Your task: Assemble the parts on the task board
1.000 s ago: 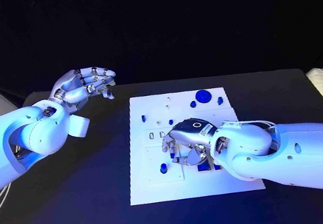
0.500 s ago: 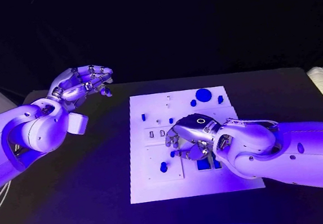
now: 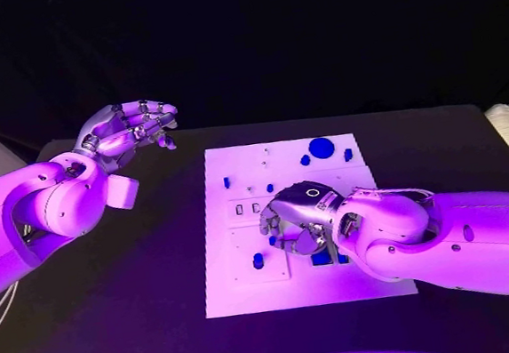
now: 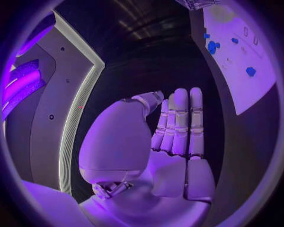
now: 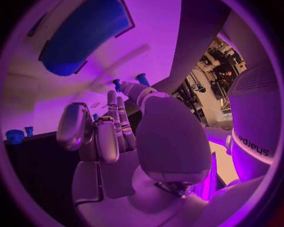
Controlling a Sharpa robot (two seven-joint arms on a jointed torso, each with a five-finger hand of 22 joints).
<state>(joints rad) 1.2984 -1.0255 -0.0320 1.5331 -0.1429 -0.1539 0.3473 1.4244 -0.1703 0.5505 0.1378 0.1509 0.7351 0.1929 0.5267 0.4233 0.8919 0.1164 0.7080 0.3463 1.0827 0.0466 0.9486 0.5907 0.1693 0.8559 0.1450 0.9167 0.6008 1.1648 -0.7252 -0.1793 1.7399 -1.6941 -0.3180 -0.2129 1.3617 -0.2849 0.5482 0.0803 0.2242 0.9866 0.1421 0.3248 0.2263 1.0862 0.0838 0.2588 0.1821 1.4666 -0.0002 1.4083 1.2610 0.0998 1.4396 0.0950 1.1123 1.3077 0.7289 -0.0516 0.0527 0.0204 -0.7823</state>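
Your right silver many-fingered hand (image 3: 298, 221) hangs low over the middle of the white rectangular task board (image 3: 234, 301), fingers curled down toward its surface; in the right wrist view its fingers (image 5: 112, 125) lie close together, with a small blue peg (image 5: 142, 79) just past the fingertips, but you cannot tell whether the peg is pinched or only near. On the board, a large round blue disc (image 3: 320, 148) sits near the far edge, two small blue parts (image 3: 305, 161) lie just beside it, a blue oval part (image 3: 258, 262) lies near the left edge, and a dark blue block (image 3: 324, 258) shows just under the right hand. Your left silver hand (image 3: 129, 130) is raised well off the board's far left corner, fingers curled in, seemingly holding nothing. You appear to be in a picking or seating step at the board's centre. Next, confirm the grasp, then line the peg upright over its socket before pressing.
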